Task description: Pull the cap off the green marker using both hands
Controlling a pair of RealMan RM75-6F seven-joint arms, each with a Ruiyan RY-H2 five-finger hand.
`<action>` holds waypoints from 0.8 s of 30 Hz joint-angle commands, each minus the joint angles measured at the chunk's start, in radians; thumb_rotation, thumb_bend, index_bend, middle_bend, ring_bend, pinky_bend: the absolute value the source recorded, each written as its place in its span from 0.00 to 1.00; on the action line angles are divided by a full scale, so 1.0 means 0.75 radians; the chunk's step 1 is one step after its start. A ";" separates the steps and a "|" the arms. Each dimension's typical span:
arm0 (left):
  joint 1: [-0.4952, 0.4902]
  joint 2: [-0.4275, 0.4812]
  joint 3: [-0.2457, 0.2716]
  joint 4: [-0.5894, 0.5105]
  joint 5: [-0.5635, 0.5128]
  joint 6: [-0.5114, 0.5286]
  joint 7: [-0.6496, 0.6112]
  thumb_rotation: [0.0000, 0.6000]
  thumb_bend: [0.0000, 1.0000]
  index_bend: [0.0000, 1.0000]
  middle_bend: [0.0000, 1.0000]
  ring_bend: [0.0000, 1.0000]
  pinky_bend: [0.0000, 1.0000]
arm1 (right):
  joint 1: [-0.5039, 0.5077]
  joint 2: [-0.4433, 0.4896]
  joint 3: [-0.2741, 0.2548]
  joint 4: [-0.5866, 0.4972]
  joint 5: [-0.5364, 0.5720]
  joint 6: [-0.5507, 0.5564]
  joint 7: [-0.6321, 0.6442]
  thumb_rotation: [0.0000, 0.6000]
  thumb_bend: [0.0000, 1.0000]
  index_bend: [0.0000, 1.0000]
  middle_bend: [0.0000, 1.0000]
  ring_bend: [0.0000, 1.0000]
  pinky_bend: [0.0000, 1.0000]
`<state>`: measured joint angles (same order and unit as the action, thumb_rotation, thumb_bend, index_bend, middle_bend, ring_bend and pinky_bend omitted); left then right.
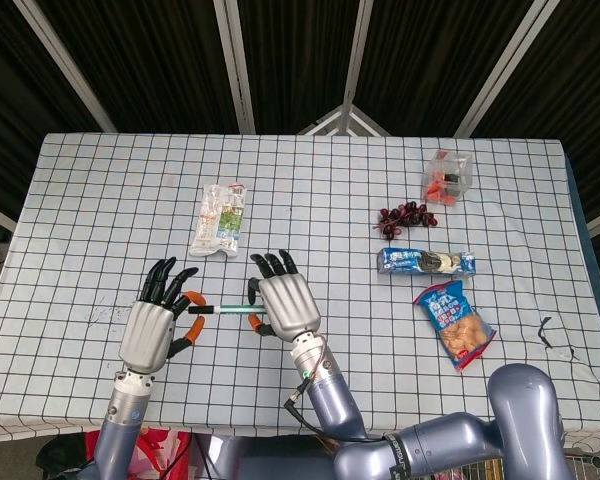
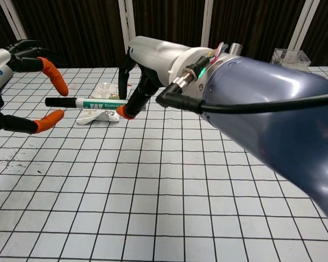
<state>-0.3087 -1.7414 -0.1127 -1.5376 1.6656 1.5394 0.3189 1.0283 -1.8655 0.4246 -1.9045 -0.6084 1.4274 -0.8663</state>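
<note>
marker (image 2: 93, 102): held level above the table, toward the front-left corner, black cap (image 2: 59, 101) pointing at the left hand

right hand (image 1: 283, 305): fingers wrapped on the body end, looks like a decent hold

left hand (image 1: 157, 325): fingers spread with the cap sitting in the gap between the orange tips, not touching it as far as I can see

risk: if the left hand closes off-centre it might just shove the marker sideways in the right hand's hold, or pinch only the cap's very tip and slip off when pulling

further out: crumpled clear wrapper (image 1: 221, 218) behind, snacks over on the right side
</note>
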 commanded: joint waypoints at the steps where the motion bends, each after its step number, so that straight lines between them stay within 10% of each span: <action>1: 0.001 -0.001 0.000 0.006 0.000 0.004 -0.009 1.00 0.46 0.52 0.21 0.00 0.03 | 0.002 -0.003 -0.001 0.002 -0.001 -0.001 0.001 1.00 0.51 0.86 0.15 0.12 0.00; 24: 0.021 0.006 -0.002 0.024 0.005 0.072 -0.069 1.00 0.52 0.57 0.25 0.00 0.03 | -0.012 -0.001 -0.013 0.013 -0.006 -0.007 0.028 1.00 0.51 0.86 0.15 0.12 0.00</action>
<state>-0.2951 -1.7393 -0.1153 -1.5180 1.6688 1.5903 0.2701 1.0203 -1.8668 0.4150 -1.8951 -0.6130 1.4230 -0.8458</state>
